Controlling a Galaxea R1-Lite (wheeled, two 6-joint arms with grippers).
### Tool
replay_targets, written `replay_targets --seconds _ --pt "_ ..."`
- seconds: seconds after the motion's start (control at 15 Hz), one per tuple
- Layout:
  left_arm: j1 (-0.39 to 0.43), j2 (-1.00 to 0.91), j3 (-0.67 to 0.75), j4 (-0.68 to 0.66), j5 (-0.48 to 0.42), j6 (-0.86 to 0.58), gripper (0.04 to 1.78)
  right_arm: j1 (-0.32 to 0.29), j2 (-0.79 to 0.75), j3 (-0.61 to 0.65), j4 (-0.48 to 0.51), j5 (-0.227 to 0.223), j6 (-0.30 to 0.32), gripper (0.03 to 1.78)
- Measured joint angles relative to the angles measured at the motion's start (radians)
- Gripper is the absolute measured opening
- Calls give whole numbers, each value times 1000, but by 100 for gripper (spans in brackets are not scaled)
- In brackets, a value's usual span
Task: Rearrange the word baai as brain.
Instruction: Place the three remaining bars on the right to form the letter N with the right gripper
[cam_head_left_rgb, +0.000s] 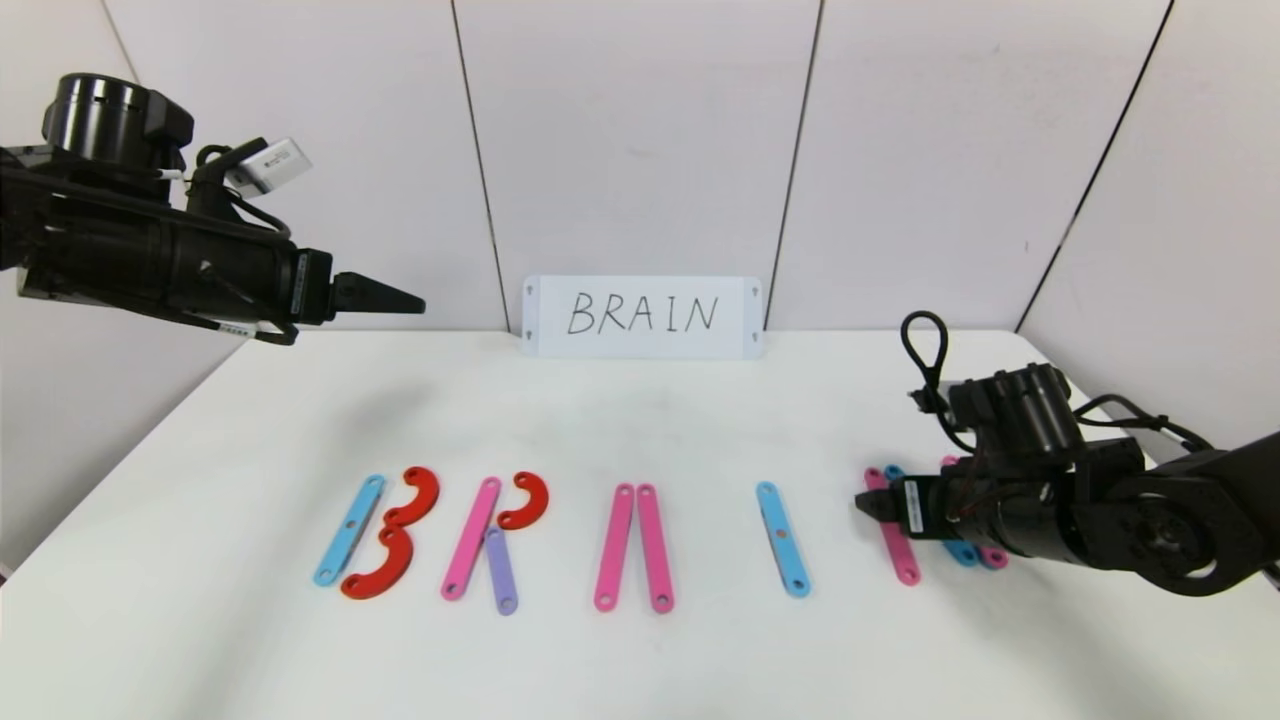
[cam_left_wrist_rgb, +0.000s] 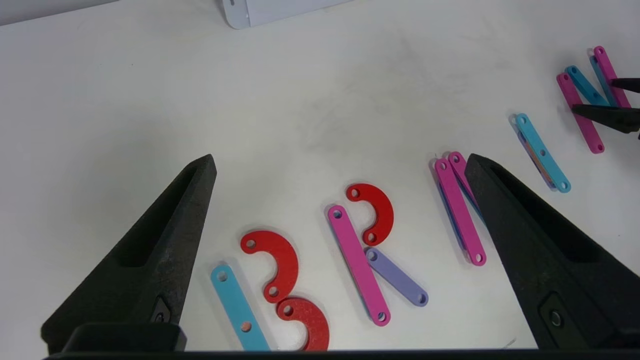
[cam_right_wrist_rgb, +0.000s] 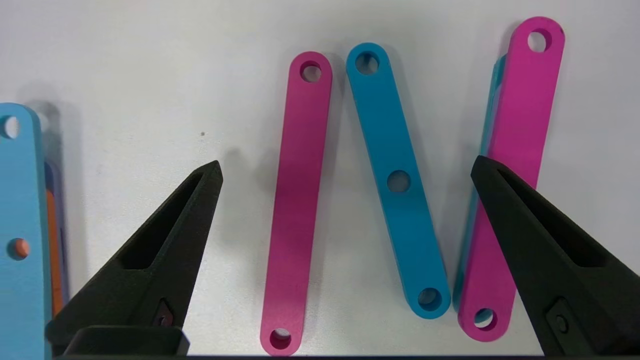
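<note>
Right gripper (cam_right_wrist_rgb: 345, 175), jaws spread, hovers over the pink-blue-pink N (cam_right_wrist_rgb: 397, 185) at 3 o'clock; left gripper (cam_left_wrist_rgb: 340, 170) open, raised at 9 o'clock.

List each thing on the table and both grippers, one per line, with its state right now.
B: blue bar and two red curves, flat.
R: pink bar, red curve, purple leg, flat.
A: two pink bars, tops together.
I: blue bar on orange and purple bars, flat.
N: pink, blue, pink bars, flat.
White card: upright at the wall.
Left gripper: open, raised.
Right gripper: open, over the N.
</note>
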Motion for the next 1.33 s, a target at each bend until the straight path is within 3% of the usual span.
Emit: replay_targets --seconds 0.6,0.8,1.0,1.33 --pt "0 0 0 0 0 -1 174 -44 -32 -18 7 -13 -11 174" --pt "0 0 1 0 0 0 174 -76 -21 -19 5 7 -7 174" --pt "0 0 1 0 0 0 174 -95 -13 -18 2 55 -4 174" --pt "0 0 1 0 0 0 174 -112 4 -19 0 64 -4 174"
